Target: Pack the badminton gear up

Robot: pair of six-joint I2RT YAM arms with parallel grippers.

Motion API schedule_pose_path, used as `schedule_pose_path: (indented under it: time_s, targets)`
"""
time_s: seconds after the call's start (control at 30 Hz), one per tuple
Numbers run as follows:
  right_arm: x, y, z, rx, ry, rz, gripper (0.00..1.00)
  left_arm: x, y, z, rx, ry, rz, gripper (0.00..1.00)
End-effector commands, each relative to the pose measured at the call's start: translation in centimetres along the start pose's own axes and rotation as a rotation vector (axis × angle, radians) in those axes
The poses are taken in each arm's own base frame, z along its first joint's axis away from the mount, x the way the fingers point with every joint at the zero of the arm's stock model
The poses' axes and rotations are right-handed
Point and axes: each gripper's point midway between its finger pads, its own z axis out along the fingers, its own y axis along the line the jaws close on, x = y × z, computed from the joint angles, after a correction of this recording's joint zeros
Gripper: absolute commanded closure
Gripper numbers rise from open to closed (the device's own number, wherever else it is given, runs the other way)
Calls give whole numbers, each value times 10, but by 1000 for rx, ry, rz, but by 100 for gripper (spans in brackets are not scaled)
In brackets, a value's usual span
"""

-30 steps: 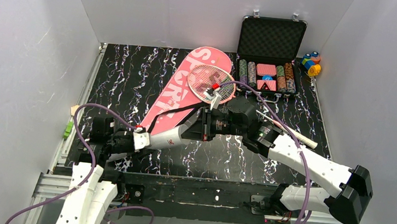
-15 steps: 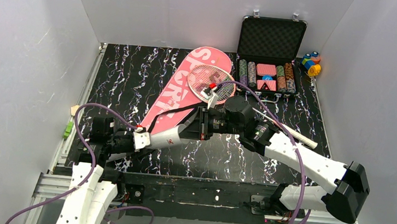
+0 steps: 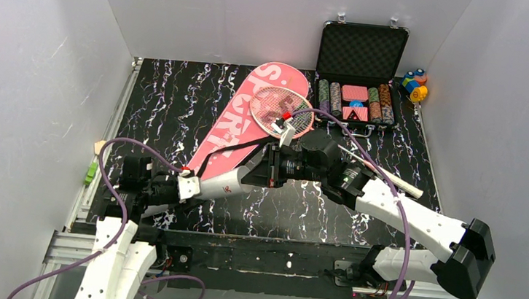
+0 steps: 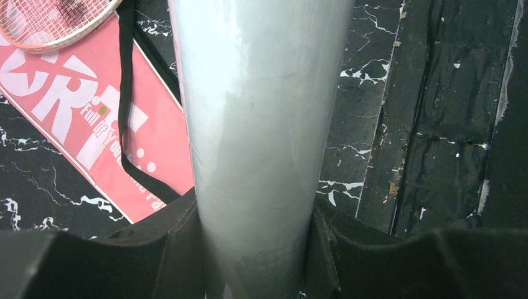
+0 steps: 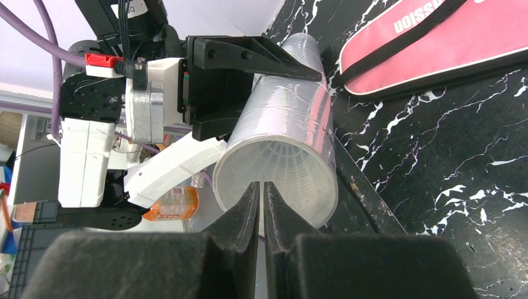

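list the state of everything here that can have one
left gripper: shut on white tube
right gripper: shut, at tube mouth
white tube: mouth open, held tilted in the air
pink bag: flat on table
racket: lying on pink bag, unpacked
poker chip case: lid open

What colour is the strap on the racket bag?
The strap is black; left wrist view shows it best.

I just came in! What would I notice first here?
The big pink racket-shaped bag lies slantwise mid-table, a pale-framed racket resting across its wide end. Nearer, the left hand grips a white plastic tube, and the right hand, fingers together, sits at its open mouth. An open black case of poker chips stands at the far right.
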Motion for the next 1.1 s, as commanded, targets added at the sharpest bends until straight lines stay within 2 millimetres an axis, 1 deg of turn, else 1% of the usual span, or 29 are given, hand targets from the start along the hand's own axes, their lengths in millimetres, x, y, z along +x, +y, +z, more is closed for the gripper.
schedule_pose_path:
  time_s: [0.0, 0.23, 0.33, 0.43, 0.53, 0.57, 0.63, 0.7, 0.77, 0.83, 0.87, 0.93, 0.97, 1.0, 1.07]
  targets:
    - [10, -17, 2, 55, 19, -20, 87, -41, -10, -4, 61, -155, -4, 98]
    - [19, -34, 9, 89, 50, -8, 86, -67, -9, -12, 74, -223, -11, 98]
    - [17, -32, 13, 80, 50, -10, 85, -75, -9, -15, 76, -240, -10, 98]
    - [13, -28, 16, 75, 51, -19, 81, -75, -9, -15, 74, -239, -6, 98]
    - [8, -27, 14, 92, 45, -31, 73, -69, -6, -13, 62, -220, -1, 98]
    - [4, -28, 11, 110, 34, -39, 69, -66, -3, -12, 47, -206, -2, 98]
    - [-12, -32, -3, 162, -18, -54, 58, -58, 13, -10, -18, -165, -27, 98]
    - [-34, -37, -23, 216, -90, -52, 47, -46, 37, -9, -121, -108, -73, 96]
    - [-59, -42, -51, 259, -185, -49, 35, -31, 60, -8, -209, -43, -116, 96]
    - [-81, -50, -80, 330, -289, -45, 25, -16, 86, -9, -304, 29, -162, 96]
    - [-89, -54, -94, 362, -332, -50, 22, -8, 99, -11, -343, 69, -176, 96]
    - [-97, -65, -116, 447, -381, -56, 20, 11, 124, -12, -413, 166, -215, 98]
    - [-97, -70, -124, 489, -393, -57, 19, 24, 139, -17, -472, 232, -237, 99]
    - [-95, -76, -131, 526, -392, -50, 19, 37, 153, -20, -520, 295, -253, 100]
    - [-87, -86, -138, 567, -380, -35, 19, 61, 180, -28, -618, 411, -279, 100]
